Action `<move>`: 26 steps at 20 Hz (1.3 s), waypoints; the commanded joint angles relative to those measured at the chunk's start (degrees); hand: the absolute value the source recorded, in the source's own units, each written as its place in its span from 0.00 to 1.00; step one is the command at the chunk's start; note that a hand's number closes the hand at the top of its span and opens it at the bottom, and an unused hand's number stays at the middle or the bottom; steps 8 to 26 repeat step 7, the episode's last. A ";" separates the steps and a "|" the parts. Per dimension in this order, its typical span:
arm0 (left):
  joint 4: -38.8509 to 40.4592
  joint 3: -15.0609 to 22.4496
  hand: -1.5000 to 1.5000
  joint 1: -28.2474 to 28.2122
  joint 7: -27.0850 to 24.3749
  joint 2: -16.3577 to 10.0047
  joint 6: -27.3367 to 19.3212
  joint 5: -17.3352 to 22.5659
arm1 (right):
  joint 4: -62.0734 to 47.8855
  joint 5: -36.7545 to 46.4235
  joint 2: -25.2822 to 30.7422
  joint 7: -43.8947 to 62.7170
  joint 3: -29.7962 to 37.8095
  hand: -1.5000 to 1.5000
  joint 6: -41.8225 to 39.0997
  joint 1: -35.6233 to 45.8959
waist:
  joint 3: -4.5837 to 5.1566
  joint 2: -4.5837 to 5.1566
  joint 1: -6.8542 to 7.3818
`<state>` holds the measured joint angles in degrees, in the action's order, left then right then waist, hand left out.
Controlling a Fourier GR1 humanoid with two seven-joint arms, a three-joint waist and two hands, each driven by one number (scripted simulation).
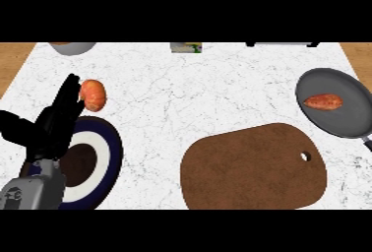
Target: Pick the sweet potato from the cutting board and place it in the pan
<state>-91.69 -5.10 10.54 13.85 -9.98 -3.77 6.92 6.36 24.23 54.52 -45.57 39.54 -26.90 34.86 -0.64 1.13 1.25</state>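
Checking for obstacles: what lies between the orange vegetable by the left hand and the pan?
In the head view, only bare counter lies between the orange vegetable and the pan; the cutting board sits off that line.

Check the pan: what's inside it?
One sweet potato lies in the pan, near its middle; nothing else shows in it. Nothing covers the pan, but its right rim runs past the view's edge, so that strip is unseen.
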 commanded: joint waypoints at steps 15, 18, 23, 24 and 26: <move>-1.32 0.35 0.50 -1.12 0.43 0.30 -0.23 -0.28 | 2.73 -1.59 0.31 -10.25 -0.07 0.00 -9.90 -8.31 | -0.02 -0.31 -0.09; -1.32 0.35 0.50 -1.12 0.43 0.30 -0.23 -0.28 | 2.73 -1.59 0.31 -10.25 -0.07 0.00 -9.90 -8.31 | -0.02 -0.31 -0.09; -1.32 0.35 0.50 -1.12 0.43 0.30 -0.23 -0.28 | 2.73 -1.59 0.31 -10.25 -0.07 0.00 -9.90 -8.31 | -0.02 -0.31 -0.09; -1.32 0.35 0.50 -1.12 0.43 0.30 -0.23 -0.28 | 2.73 -1.59 0.31 -10.25 -0.07 0.00 -9.90 -8.31 | -0.02 -0.31 -0.09; -1.32 0.35 0.50 -1.12 0.43 0.30 -0.23 -0.28 | 2.73 -1.59 0.31 -10.25 -0.07 0.00 -9.90 -8.31 | -0.02 -0.31 -0.09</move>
